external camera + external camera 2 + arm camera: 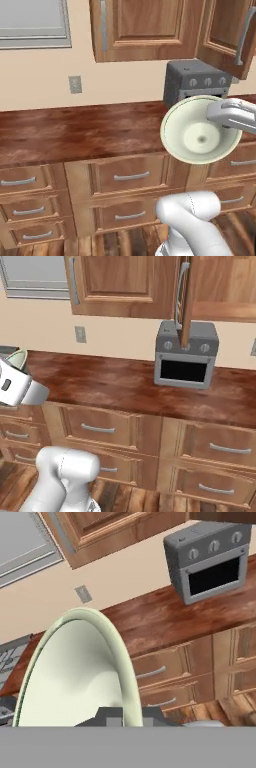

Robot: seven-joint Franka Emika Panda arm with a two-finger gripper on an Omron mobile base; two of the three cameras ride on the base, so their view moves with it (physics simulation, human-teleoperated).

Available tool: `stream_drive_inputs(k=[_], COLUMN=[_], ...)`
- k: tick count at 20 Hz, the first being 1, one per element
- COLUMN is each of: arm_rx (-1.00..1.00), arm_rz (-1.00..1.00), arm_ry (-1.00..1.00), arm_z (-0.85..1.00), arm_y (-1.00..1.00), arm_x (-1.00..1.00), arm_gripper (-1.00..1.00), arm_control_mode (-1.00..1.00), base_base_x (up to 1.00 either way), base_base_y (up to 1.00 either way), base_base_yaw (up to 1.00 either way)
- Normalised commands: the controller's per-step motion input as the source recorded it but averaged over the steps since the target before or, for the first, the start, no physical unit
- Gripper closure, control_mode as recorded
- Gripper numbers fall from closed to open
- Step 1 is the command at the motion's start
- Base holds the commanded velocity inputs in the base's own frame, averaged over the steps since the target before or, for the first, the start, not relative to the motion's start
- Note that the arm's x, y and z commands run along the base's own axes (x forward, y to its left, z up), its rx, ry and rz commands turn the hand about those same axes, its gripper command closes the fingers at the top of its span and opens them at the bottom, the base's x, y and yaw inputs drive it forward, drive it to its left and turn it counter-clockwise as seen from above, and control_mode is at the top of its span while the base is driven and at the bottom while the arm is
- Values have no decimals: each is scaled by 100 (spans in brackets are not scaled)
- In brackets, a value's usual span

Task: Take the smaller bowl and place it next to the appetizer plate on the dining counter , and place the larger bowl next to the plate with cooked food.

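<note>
My gripper (214, 114) is shut on the rim of a round bowl (192, 135), cream pale-green inside. It holds the bowl in the air, tipped on its side with the opening toward the left base camera, in front of the wall counter's edge. I cannot tell from these frames whether this is the smaller or the larger bowl. In the hand view the bowl (75, 672) stands edge-on just over the fingertips (107, 714). In the right base view a sliver of the bowl (16, 359) peeks above the white hand at the far left. Both plates and the dining counter are out of view.
A wall counter (75, 132) with a reddish-brown top runs over rows of drawers (100, 428). A grey toaster oven (186, 353) stands on it at the right, under an open cabinet door (186, 301). A stove edge (7, 662) lies to the left.
</note>
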Motion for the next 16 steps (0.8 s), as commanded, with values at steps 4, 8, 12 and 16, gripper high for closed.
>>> stream_drive_inputs(k=[4, 8, 12, 16], arm_rx=[0, 0, 0, 0], arm_rz=[0, 0, 0, 0], arm_ry=[0, 0, 0, 0], arm_z=[0, 0, 0, 0], arm_y=[0, 0, 0, 0], arm_x=[0, 0, 0, 0], arm_gripper=[100, 100, 100, 100], arm_control_mode=[100, 100, 100, 100], base_base_x=[-22, -28, -24, -73], base_base_y=[100, 100, 86, 41], base_base_yaw=[2, 22, 36, 29])
